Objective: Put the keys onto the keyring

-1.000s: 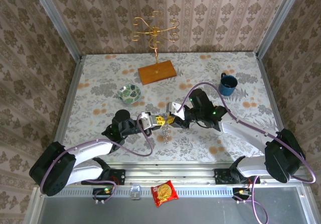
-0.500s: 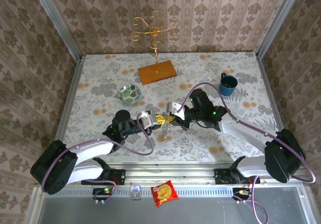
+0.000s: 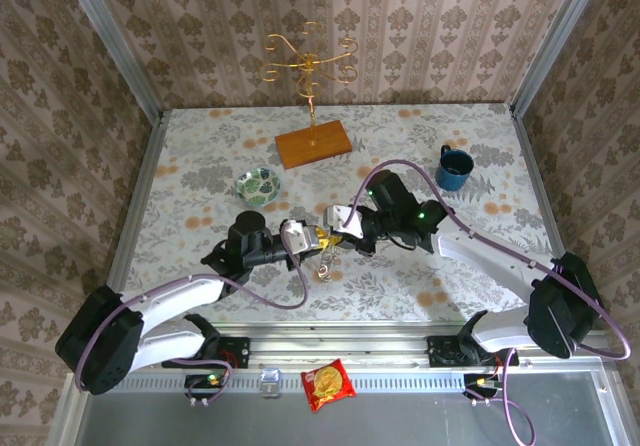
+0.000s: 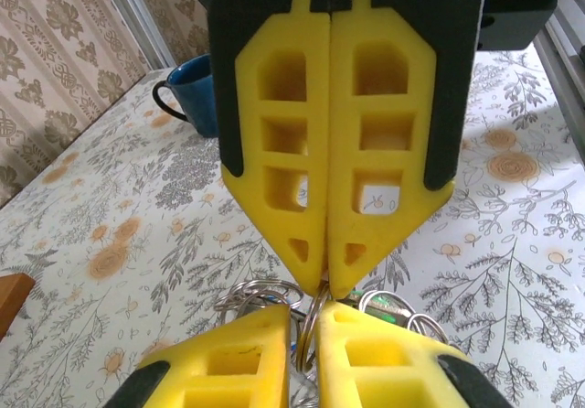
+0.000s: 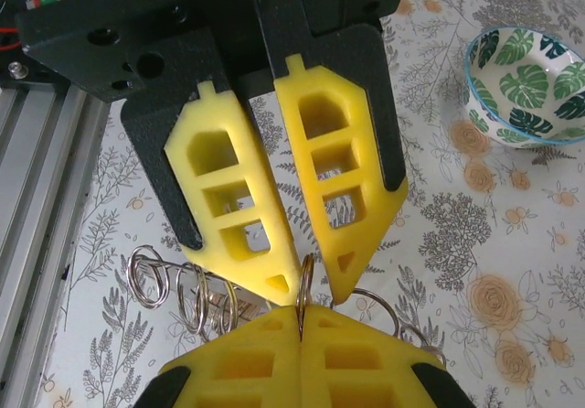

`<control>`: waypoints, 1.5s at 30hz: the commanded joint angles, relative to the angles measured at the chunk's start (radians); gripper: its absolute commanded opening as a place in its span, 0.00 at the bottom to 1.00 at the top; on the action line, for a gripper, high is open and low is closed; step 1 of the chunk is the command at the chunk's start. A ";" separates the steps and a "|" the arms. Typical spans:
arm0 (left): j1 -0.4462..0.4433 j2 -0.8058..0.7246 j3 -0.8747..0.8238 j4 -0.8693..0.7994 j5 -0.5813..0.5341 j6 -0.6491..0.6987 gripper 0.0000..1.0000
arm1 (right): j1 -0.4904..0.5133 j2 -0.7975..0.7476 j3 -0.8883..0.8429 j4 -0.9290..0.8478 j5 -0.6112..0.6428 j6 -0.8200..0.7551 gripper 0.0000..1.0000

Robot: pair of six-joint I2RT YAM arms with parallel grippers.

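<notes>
Keyring (image 5: pixel 304 278), a thin wire loop seen edge-on, pinched between the closed fingers of the right gripper (image 5: pixel 300 321). Opposite, the left gripper (image 5: pixel 308 291), tips slightly parted with the same loop standing in the gap. From the left wrist: spare rings (image 4: pixel 260 294) and a green-headed key (image 4: pixel 384 313) bunched beneath, blue mug (image 4: pixel 192 97) behind. From the right wrist: leaf-patterned bowl (image 5: pixel 526 83) beyond. From above: bunch hanging below the meeting fingertips, mid-table (image 3: pixel 200 166).
</notes>
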 commanded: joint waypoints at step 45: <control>0.009 -0.043 0.010 0.004 0.164 0.040 0.00 | -0.039 0.027 -0.029 -0.020 -0.032 0.031 0.00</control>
